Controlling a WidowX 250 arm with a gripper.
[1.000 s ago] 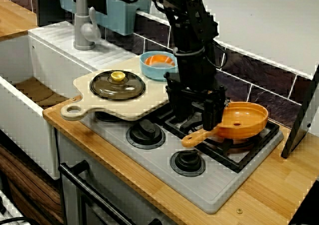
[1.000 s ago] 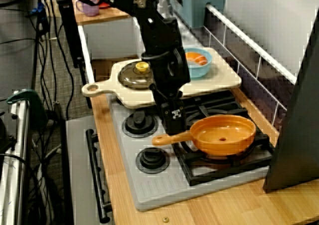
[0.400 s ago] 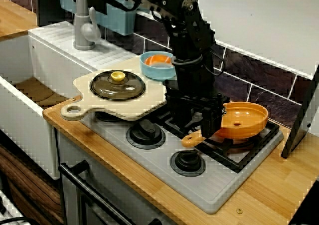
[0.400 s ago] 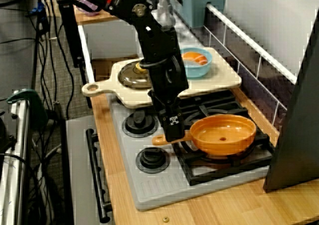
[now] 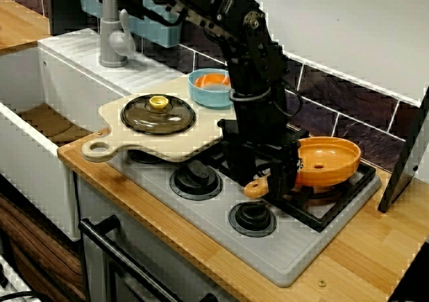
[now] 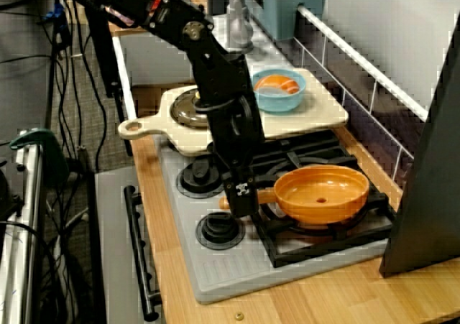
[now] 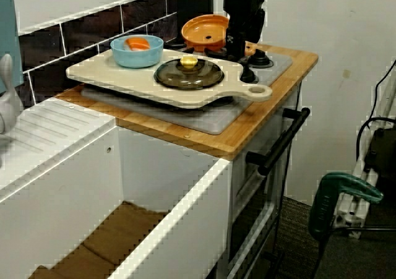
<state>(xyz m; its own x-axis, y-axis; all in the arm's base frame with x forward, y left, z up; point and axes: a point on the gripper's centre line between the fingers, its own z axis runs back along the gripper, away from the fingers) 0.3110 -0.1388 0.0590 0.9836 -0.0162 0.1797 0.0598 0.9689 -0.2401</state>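
An orange pan [image 5: 328,158] rests on the black grate of the toy stove, handle [image 5: 255,189] pointing toward the front knobs. My gripper [image 5: 265,178] is down over that handle, with a finger [image 5: 289,171] on either side of it. The jaws look wide apart, so it is open. In the view from the stove's end the gripper [image 6: 243,195] hides most of the handle beside the pan [image 6: 320,191]. From the sink side, the gripper [image 7: 238,41] stands in front of the pan [image 7: 204,31].
A cream cutting board [image 5: 201,134] overlaps the stove's left part, carrying a dark glass lid [image 5: 158,113] and a blue bowl [image 5: 211,88] with something orange. Two black knobs [image 5: 196,175] sit in front. A sink [image 5: 40,124] and faucet [image 5: 112,34] lie left; a black panel [image 5: 405,161] leans right.
The arm has come down and shifted toward the stove's front, bringing the gripper from above the pan handle to around it. The pan has stayed in place.
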